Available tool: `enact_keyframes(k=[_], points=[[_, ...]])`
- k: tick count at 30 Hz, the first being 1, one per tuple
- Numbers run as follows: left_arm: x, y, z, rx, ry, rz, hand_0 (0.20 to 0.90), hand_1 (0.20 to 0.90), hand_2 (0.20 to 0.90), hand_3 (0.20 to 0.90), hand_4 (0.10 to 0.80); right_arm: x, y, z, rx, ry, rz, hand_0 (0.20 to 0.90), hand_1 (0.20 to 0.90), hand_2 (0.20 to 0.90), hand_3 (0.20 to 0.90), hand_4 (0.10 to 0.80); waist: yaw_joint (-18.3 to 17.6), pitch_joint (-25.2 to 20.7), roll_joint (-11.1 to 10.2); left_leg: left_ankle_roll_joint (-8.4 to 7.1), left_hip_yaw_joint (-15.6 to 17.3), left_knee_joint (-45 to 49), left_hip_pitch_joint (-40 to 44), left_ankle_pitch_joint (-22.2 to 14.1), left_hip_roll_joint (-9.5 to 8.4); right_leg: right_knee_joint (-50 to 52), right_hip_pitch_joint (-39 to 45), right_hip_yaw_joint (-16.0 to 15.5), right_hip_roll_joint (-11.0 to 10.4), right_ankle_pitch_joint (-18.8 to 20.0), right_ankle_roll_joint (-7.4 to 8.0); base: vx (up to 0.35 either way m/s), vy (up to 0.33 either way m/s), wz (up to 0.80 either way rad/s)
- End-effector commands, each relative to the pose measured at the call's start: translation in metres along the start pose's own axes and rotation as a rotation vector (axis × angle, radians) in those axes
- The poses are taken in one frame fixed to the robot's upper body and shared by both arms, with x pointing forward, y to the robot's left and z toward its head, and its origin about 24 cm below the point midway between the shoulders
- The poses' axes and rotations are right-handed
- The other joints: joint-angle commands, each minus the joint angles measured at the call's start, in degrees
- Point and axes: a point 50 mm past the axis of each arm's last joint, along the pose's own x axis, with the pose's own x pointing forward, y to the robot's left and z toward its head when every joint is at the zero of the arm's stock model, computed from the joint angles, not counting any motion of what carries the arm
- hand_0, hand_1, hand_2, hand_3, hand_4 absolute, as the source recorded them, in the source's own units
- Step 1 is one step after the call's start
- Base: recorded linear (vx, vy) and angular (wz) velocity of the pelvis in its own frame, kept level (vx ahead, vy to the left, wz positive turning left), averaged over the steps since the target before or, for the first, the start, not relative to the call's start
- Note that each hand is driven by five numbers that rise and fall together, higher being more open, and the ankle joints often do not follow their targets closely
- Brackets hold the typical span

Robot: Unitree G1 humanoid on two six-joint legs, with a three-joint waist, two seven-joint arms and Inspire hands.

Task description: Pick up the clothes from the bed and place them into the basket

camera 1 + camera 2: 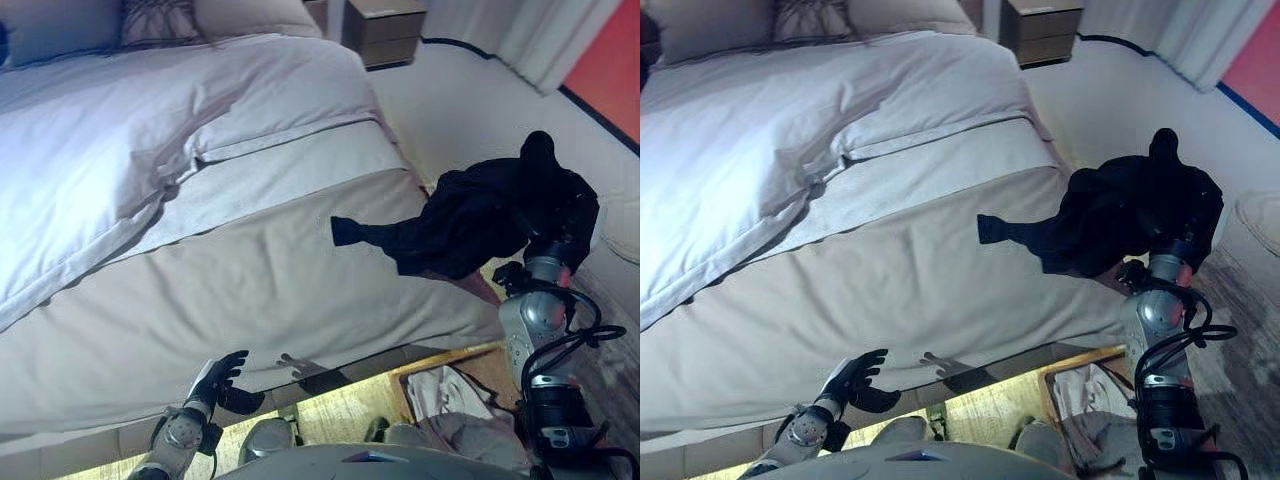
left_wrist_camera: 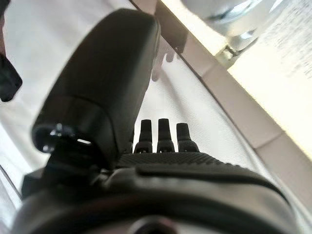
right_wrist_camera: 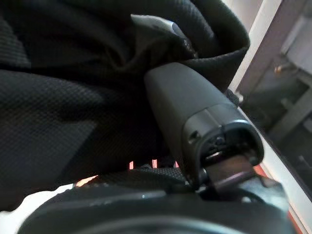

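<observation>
A black garment (image 1: 480, 215) hangs in the air off the bed's right corner, one end trailing out over the bed (image 1: 250, 260). My right hand (image 3: 195, 107) is shut on it; the right wrist view shows the thumb pressed into the black cloth (image 3: 73, 97), which wraps the fingers. A basket with a wooden rim (image 1: 440, 357) stands on the floor below my right arm, with light clothes (image 1: 450, 400) in it. My left hand (image 1: 218, 378) is open and empty, its fingers straight (image 2: 163, 131), by the bed's front edge.
The bed carries a white duvet (image 1: 120, 130) and pillows (image 1: 250, 15) at the head. A wooden nightstand (image 1: 385, 30) stands at the far corner, with pale curtains (image 1: 520, 35) beyond. Pale floor runs along the bed's right side.
</observation>
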Motion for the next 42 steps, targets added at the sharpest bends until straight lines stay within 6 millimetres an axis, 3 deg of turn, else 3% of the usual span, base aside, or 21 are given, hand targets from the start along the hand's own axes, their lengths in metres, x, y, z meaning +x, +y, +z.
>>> enact_keyframes(k=[1, 3, 4, 7, 10, 12, 13, 15, 19, 24, 27, 31, 33, 38, 40, 42], points=[[0.004, 0.011, 0.010, -0.024, -0.043, 0.065, 0.900, 0.900, 0.900, 0.900, 0.800, 0.018, 0.026, 0.087, 0.134, -0.468, 0.106, 0.300, 0.300, 0.300, 0.200, 0.100, 2.1, -4.2, -1.3, -0.05, -4.7, 2.4, -1.4, -4.6, -6.64, -4.5, 7.6, -0.7, -2.1, 7.0, 2.59, -0.215, -0.156, -1.13], [0.004, 0.012, 0.008, -0.035, -0.037, 0.088, 0.900, 0.900, 0.900, 0.900, 0.800, 0.019, 0.033, 0.092, 0.152, -0.485, 0.134, 0.300, 0.300, 0.300, 0.200, 0.100, 3.3, -4.7, -2.5, -0.74, -2.8, 3.1, -2.6, -3.9, -6.50, -10.0, 10.9, -1.5, -0.8, 6.0, 2.57, -0.166, -0.217, -1.26], [0.005, 0.014, 0.008, -0.048, -0.031, 0.112, 0.900, 0.900, 0.900, 0.900, 0.800, 0.019, 0.035, 0.093, 0.153, -0.483, 0.139, 0.300, 0.300, 0.300, 0.200, 0.100, 3.8, -5.0, -3.1, -1.99, -2.1, 3.3, -3.4, -2.9, -5.57, -14.2, 12.7, -1.0, 1.2, 4.3, 2.44, -0.122, -0.234, -1.11], [0.006, 0.014, 0.010, -0.047, -0.041, 0.095, 0.900, 0.900, 0.900, 0.900, 0.800, 0.023, 0.035, 0.095, 0.126, -0.468, 0.136, 0.300, 0.300, 0.300, 0.200, 0.100, 3.7, -5.4, -3.7, -3.69, -1.9, 4.1, -4.2, -1.6, -3.96, -18.3, 13.6, 0.0, 3.5, 2.9, 1.74, -0.093, -0.209, -0.71], [0.006, 0.008, 0.011, -0.068, -0.051, 0.085, 0.900, 0.900, 0.900, 0.900, 0.800, 0.028, 0.034, 0.095, 0.108, -0.432, 0.126, 0.300, 0.300, 0.300, 0.200, 0.100, 3.2, -5.1, -4.4, -5.26, -2.8, 8.0, -5.0, -2.2, -2.25, -19.0, 12.7, -0.1, 4.9, 1.2, -0.27, -0.069, -0.130, -0.33], [0.005, 0.005, 0.007, -0.080, -0.038, 0.083, 0.900, 0.900, 0.900, 0.900, 0.800, 0.030, 0.035, 0.092, 0.102, -0.408, 0.131, 0.300, 0.300, 0.300, 0.200, 0.100, 3.4, -4.2, -4.9, -6.04, -6.7, 12.6, -6.4, -3.5, -2.32, -19.0, 12.1, 1.3, 4.7, 1.9, -1.08, 0.011, -0.037, -0.13], [0.000, 0.003, -0.002, -0.106, -0.015, 0.096, 0.900, 0.900, 0.900, 0.900, 0.800, 0.030, 0.043, 0.087, 0.107, -0.384, 0.169, 0.300, 0.300, 0.300, 0.200, 0.100, 5.5, -3.0, -4.5, -6.37, -16.0, 12.9, -8.3, -2.2, -4.39, -18.9, 12.2, 5.2, 5.2, 2.1, -1.49, 0.050, 0.028, -0.18], [-0.007, 0.000, -0.014, -0.159, 0.007, 0.125, 0.900, 0.900, 0.900, 0.900, 0.800, 0.028, 0.061, 0.080, 0.125, -0.365, 0.218, 0.300, 0.300, 0.300, 0.200, 0.100, 8.6, -1.9, -3.3, -5.89, -24.7, 9.8, -8.9, -0.3, -7.12, -18.9, 11.6, 9.9, 6.5, 1.7, -2.07, 0.020, 0.079, -0.94], [-0.011, -0.003, -0.021, -0.169, 0.027, 0.138, 0.900, 0.900, 0.900, 0.900, 0.800, 0.019, 0.065, 0.078, 0.139, -0.416, 0.169, 0.300, 0.300, 0.300, 0.200, 0.100, 8.4, -2.3, -2.0, -5.29, -23.4, 7.8, -6.8, -0.4, -6.86, -17.2, 10.3, 10.0, 5.9, 1.2, -1.71, 0.017, 0.122, -1.25], [-0.009, 0.011, -0.020, -0.169, 0.040, 0.169, 0.900, 0.900, 0.900, 0.900, 0.800, 0.016, 0.061, 0.093, 0.157, -0.505, 0.088, 0.300, 0.300, 0.300, 0.200, 0.100, 7.6, -3.9, -1.1, -4.65, -22.4, 3.9, -3.9, -0.9, -7.30, -15.8, 9.7, 7.8, 3.6, 1.0, 0.51, 0.030, 0.099, -0.56], [-0.011, 0.015, -0.021, -0.180, 0.031, 0.201, 0.900, 0.900, 0.900, 0.900, 0.800, 0.018, 0.070, 0.089, 0.157, -0.438, 0.106, 0.300, 0.300, 0.300, 0.200, 0.100, 8.6, -4.0, -0.7, -4.49, -21.4, 1.2, -2.3, -0.7, -7.20, -10.2, 7.4, 3.7, 1.2, 2.6, 1.68, -0.055, 0.042, -0.44], [-0.009, 0.019, -0.018, -0.242, 0.027, 0.252, 0.900, 0.900, 0.900, 0.900, 0.800, 0.014, 0.075, 0.081, 0.156, -0.420, 0.084, 0.300, 0.300, 0.300, 0.200, 0.100, 8.9, -4.3, -0.8, -5.22, -21.1, 0.3, -3.6, 0.5, -6.36, -15.5, 8.4, 3.6, 2.8, 1.2, 1.25, -0.059, -0.073, -0.30], [-0.008, 0.013, -0.015, -0.210, 0.007, 0.212, 0.900, 0.900, 0.900, 0.900, 0.800, 0.010, 0.071, 0.097, 0.162, -0.553, 0.021, 0.300, 0.300, 0.300, 0.200, 0.100, 9.1, -4.3, -1.8, -6.24, -20.5, 0.2, -4.6, 1.1, -5.29, -19.2, 9.1, 3.4, 3.8, 2.1, 0.99, -0.053, -0.132, -0.09], [-0.010, 0.006, -0.022, -0.197, 0.031, 0.189, 0.900, 0.900, 0.900, 0.900, 0.800, 0.015, 0.066, 0.123, 0.143, -0.652, 0.000, 0.300, 0.300, 0.300, 0.200, 0.100, 9.9, -5.1, -2.8, -7.16, -20.0, 0.2, -6.0, 1.3, -4.68, -21.8, 11.4, 2.2, 4.7, 1.9, 0.78, -0.021, -0.034, -0.09], [-0.011, 0.006, -0.024, -0.192, 0.042, 0.192, 0.900, 0.900, 0.900, 0.900, 0.800, 0.020, 0.065, 0.119, 0.114, -0.572, 0.036, 0.300, 0.300, 0.300, 0.200, 0.100, 9.9, -5.6, -3.1, -7.38, -20.0, 0.3, -5.7, 1.2, -4.55, -22.1, 11.7, 1.9, 4.7, 1.9, 0.61, 0.008, -0.014, 0.03], [-0.012, 0.009, -0.026, -0.195, 0.048, 0.197, 0.900, 0.900, 0.900, 0.900, 0.800, 0.023, 0.066, 0.103, 0.069, -0.450, 0.089, 0.300, 0.300, 0.300, 0.200, 0.100, 9.6, -6.0, -3.2, -7.55, -19.8, 0.2, -5.4, 1.2, -4.41, -22.4, 11.9, 2.0, 4.8, 1.9, 0.44, 0.000, 0.000, 0.00]])
